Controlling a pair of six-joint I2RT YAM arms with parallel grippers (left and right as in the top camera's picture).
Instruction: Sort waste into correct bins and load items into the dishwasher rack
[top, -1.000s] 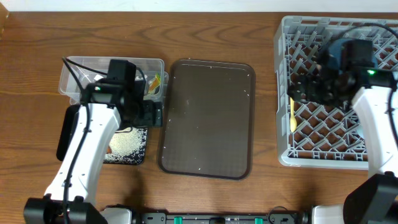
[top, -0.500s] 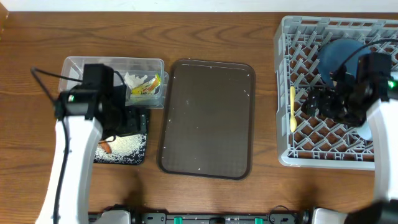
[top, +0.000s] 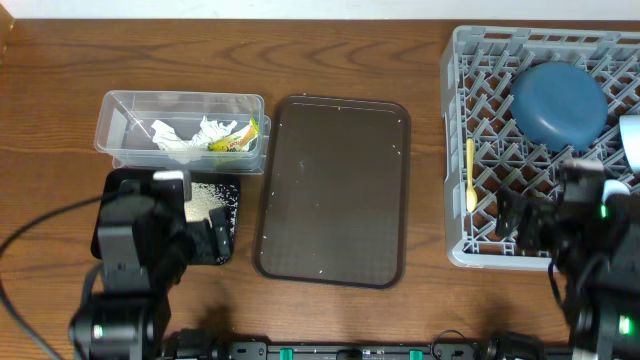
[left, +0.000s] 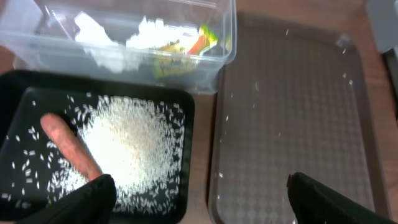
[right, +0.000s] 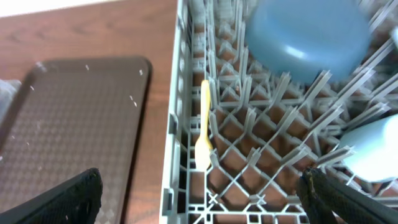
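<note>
The clear tub holds white paper scraps and the yellow-green wrapper. The black tray in front of it holds rice and the orange carrot. The grey rack holds the dark blue bowl, the yellow spoon and a light blue cup. My left gripper is open and empty above the black tray's near right corner. My right gripper is open and empty over the rack's near left corner. The pink-white cup and the white bowl are out of view.
The brown serving tray lies between the bins and the rack, with a few stray rice grains on it. Bare wooden table runs along the far side and at the far left.
Both arms have drawn back toward the near edge of the table. The left arm has left the tub uncovered, and the right arm has uncovered the blue bowl in the rack.
</note>
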